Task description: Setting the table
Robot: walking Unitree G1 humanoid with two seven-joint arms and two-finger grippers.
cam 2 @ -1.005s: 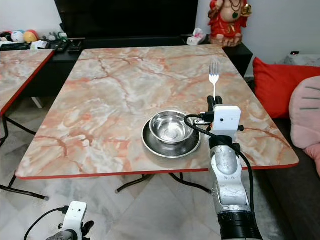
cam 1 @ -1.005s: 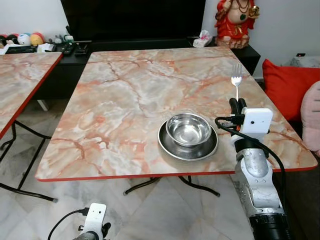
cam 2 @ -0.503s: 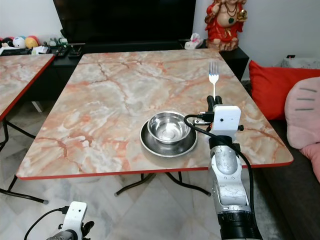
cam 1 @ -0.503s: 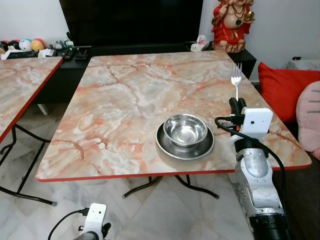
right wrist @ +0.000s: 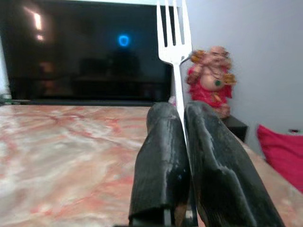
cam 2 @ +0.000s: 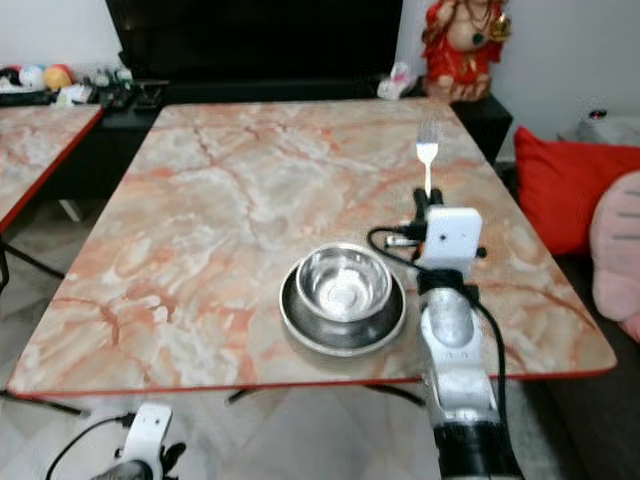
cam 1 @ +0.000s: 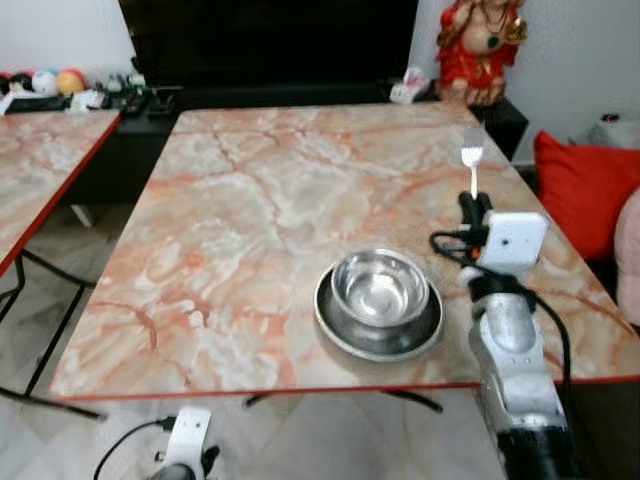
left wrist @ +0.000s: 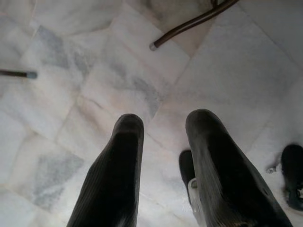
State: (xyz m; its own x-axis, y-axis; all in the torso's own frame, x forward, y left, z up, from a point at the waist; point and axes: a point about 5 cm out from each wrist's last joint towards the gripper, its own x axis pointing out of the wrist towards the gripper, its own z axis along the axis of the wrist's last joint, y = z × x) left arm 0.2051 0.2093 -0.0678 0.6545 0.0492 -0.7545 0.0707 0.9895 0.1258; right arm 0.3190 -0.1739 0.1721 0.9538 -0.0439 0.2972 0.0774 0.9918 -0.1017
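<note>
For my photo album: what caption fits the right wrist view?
End effector shut on a forward-pointing fork, marble table beyond.

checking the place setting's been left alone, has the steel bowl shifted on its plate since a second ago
No. The steel bowl sits centred on the steel plate as before, near the table's front edge. The picture-wide shift is camera movement.

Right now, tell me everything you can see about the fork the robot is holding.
The fork is a slim piece of shiny silver metal with four tines. It lies nearly level, tines pointing forward, its handle clamped between the shut black jaws of the right gripper, which hide the rear part. It is held in the air above the right side of the marble-patterned table, to the right of the steel bowl and beyond it. Nothing but the gripper touches it.
</note>
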